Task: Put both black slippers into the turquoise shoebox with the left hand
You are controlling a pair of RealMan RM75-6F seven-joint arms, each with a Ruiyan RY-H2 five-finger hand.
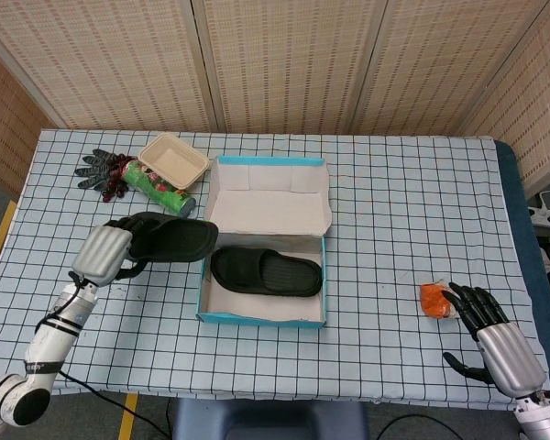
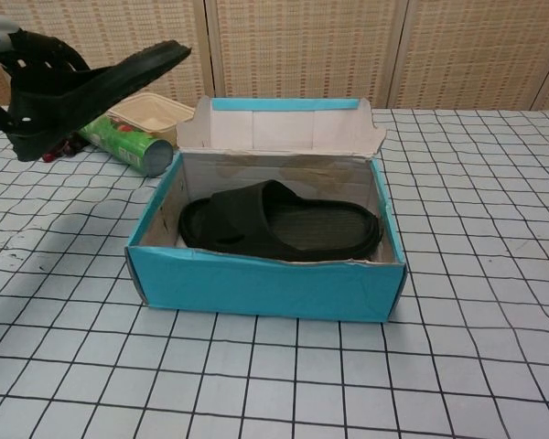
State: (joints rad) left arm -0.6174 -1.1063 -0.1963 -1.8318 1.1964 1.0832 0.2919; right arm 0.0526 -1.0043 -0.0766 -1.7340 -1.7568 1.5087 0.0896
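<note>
Head view. Open turquoise cardboard shoebox (image 1: 262, 316) mid-desk, lid flap raised at far side. One black rubber slipper (image 1: 266, 271) lying flat inside the shoebox. Second black rubber slipper (image 1: 167, 236) up off the checked-cloth desk (image 1: 394, 220), just left of the shoebox, heel reaching the shoebox's left wall. Left robot hand (image 1: 104, 256) clamped on that slipper's toe end, left of the shoebox. Right robot hand (image 1: 495, 335) well right of the shoebox near the desk's front edge, fingers apart, holding nothing. Small orange crumpled object (image 1: 435, 299) touching or just off its fingertips; cannot tell which. Green cylindrical can (image 1: 159, 188) lying on its side, beige takeaway tray (image 1: 173, 159), dark leaves with red fruit all beyond the shoebox's far-left corner.

Chest view. Held slipper (image 2: 84, 84) tilted, heel up, above and left of the shoebox (image 2: 265, 285). Other slipper (image 2: 279, 222) flat on the shoebox floor. Can (image 2: 126, 141) and tray (image 2: 152, 112) left of the raised flap. Left robot hand mostly out of frame here.
</note>
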